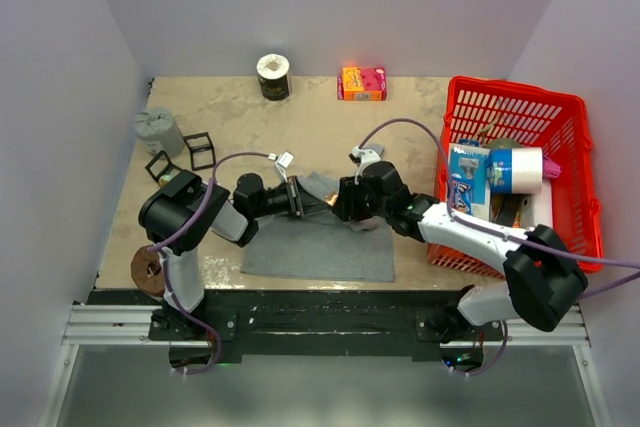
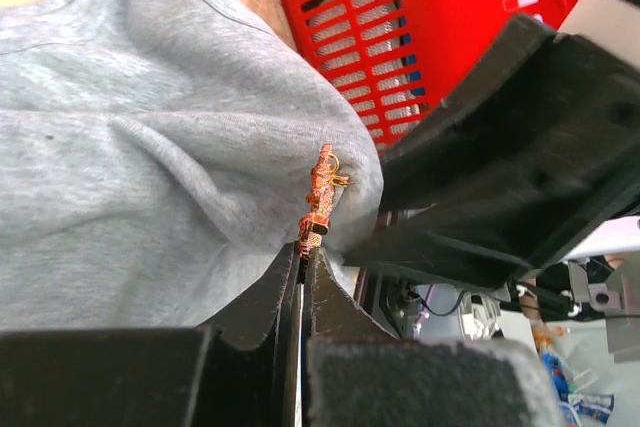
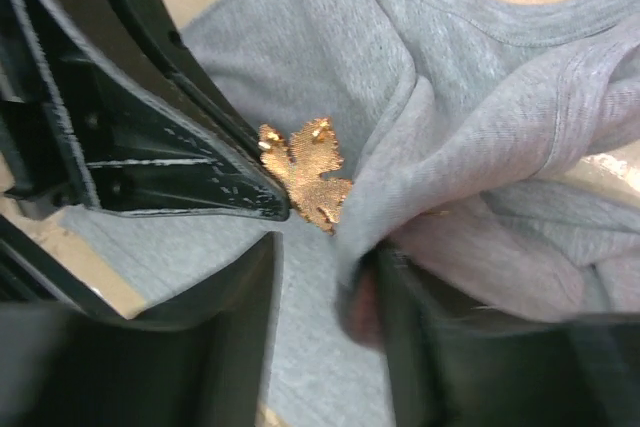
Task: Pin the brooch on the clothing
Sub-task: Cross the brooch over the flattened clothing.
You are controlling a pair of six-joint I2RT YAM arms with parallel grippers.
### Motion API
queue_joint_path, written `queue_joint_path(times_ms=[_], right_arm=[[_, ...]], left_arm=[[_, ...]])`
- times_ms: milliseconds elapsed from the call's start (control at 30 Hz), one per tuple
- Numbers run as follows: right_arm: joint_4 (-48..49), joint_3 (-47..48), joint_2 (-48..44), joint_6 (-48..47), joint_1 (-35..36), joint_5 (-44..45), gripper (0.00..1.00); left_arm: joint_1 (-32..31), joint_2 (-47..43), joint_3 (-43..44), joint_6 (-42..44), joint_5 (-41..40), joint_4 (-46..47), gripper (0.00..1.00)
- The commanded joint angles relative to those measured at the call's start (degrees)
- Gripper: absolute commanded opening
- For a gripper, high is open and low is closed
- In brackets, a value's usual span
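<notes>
The grey clothing (image 1: 318,245) lies flat on the table in front of the arms, with one part lifted into a fold between the grippers. My left gripper (image 1: 303,198) is shut on the brooch (image 2: 322,192), a small orange-gold leaf-like pin, and holds it against the raised fold (image 2: 150,147). In the right wrist view the brooch (image 3: 305,172) sits at the tip of the left gripper's fingers (image 3: 190,162), beside the fold of clothing (image 3: 470,117). My right gripper (image 3: 325,252) is open, its jaws apart over the flat cloth, and the fold sits between them.
A red basket (image 1: 575,147) with packets and a tube stands at the right, close behind the right arm. At the back are a tape roll (image 1: 272,76) and a pink-orange box (image 1: 362,83). At the left are a grey object (image 1: 158,130), black wire cubes (image 1: 198,150) and a brown roll (image 1: 148,269).
</notes>
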Motion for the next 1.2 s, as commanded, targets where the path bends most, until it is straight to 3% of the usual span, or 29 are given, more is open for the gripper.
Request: queue_joint_path(times_ms=[0, 33, 100, 300, 733, 1167], right_arm=[[-6.0, 4.7, -5.5, -1.2, 0.3, 5.6, 0.56], [-6.6, 4.9, -6.9, -1.4, 0.1, 6.4, 0.62], [-8.7, 4.8, -8.0, -0.4, -1.7, 8.3, 0.64], [-10.1, 2.7, -8.6, 2.5, -7.6, 10.1, 0.60], [-6.9, 1.4, -2.1, 1.8, -7.7, 10.5, 0.55], [8.5, -6.2, -2.9, 3.3, -9.2, 0.9, 0.56]], left_arm=[[-0.3, -0.7, 1.8, 0.4, 2.3, 8.4, 0.00], [-0.3, -0.7, 2.0, 0.4, 2.7, 8.4, 0.00], [-0.3, -0.7, 2.2, 0.3, 2.8, 8.5, 0.00], [-0.3, -0.7, 2.1, 0.3, 3.1, 8.6, 0.00], [-0.3, -0.6, 2.5, 0.5, 3.2, 7.9, 0.00], [-0.2, -0.4, 2.8, 0.3, 3.3, 7.8, 0.00]])
